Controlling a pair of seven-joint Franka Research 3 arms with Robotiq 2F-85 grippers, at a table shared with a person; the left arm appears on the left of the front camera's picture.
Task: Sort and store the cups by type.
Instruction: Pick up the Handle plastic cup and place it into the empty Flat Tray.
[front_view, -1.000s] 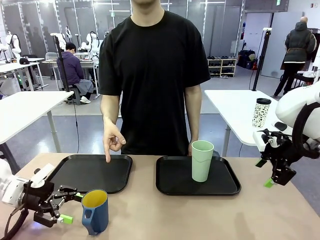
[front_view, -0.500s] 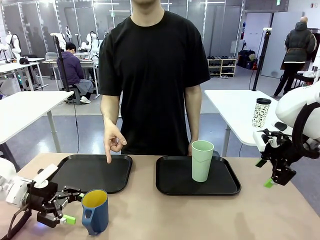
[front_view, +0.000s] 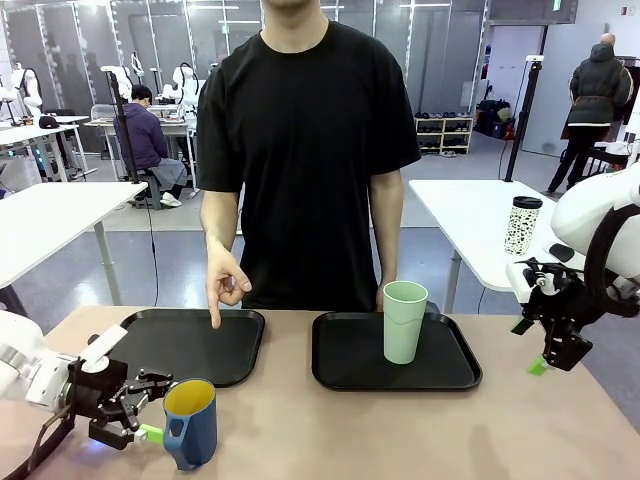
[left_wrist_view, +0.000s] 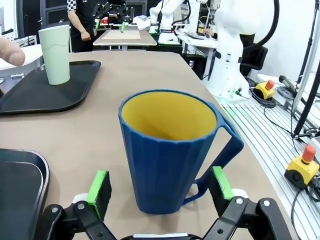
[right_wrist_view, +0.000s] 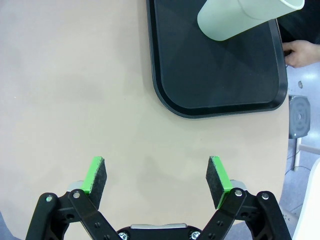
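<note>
1. Front: left gripper (front_view: 152, 408) advanced since earlier to blue mug (front_view: 190, 423), jaws spread; green tumbler (front_view: 404, 321) upright on right tray (front_view: 340, 370).
2. Left wrist: mug (left_wrist_view: 172, 151) between released pads (left_wrist_view: 100, 186), no contact confirmed.
3. Right wrist: right gripper (right_wrist_view: 156, 181) spread, empty, above bare table (right_wrist_view: 75, 100).

Both arms are built of glossy white rounded link shells. The left arm (front_view: 25, 368) occupies the lower left of the front view; the right arm (front_view: 600, 215) occupies the right edge. A black cable loops along each arm near the wrist.

Each arm ends in a black two-finger gripper: left gripper (left_wrist_view: 160, 187), right gripper (right_wrist_view: 156, 180). The linkage bars are matte black with silver pivot pins at the joints. Each fingertip carries a rectangular bright green pad (right_wrist_view: 95, 176).

The person (front_view: 305, 150) wears a plain black short-sleeved T-shirt.
</note>
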